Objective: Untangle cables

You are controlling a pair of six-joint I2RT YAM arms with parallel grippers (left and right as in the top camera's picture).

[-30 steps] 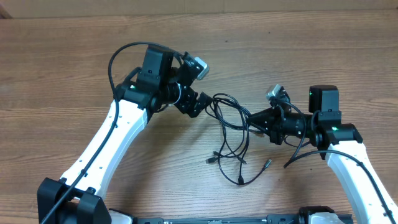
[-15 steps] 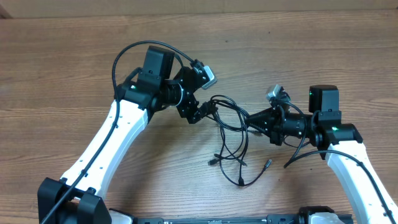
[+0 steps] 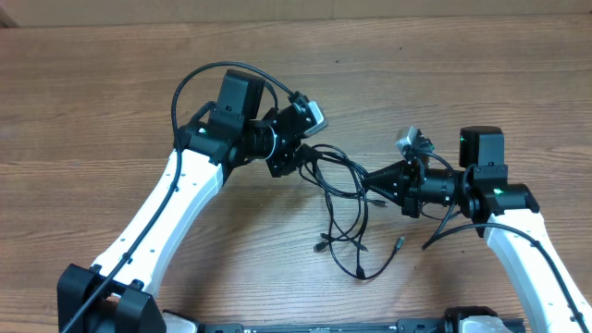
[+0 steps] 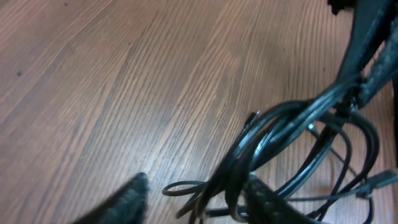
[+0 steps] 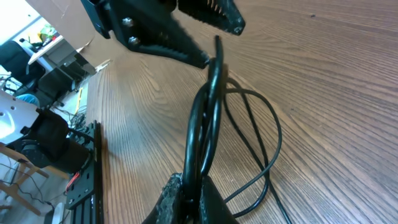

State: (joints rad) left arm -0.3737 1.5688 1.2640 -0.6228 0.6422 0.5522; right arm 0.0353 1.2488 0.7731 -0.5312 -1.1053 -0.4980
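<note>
Where cables (image 5: 202,118) bunch, wood table (image 3: 92,111) spreads around.

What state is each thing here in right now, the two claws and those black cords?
left gripper: open, jaws apart with cable strands between them.
right gripper: shut on the cables.
cables: tangled, one bunch strung between the two grippers, loose loops and plug ends lying on the table.
</note>
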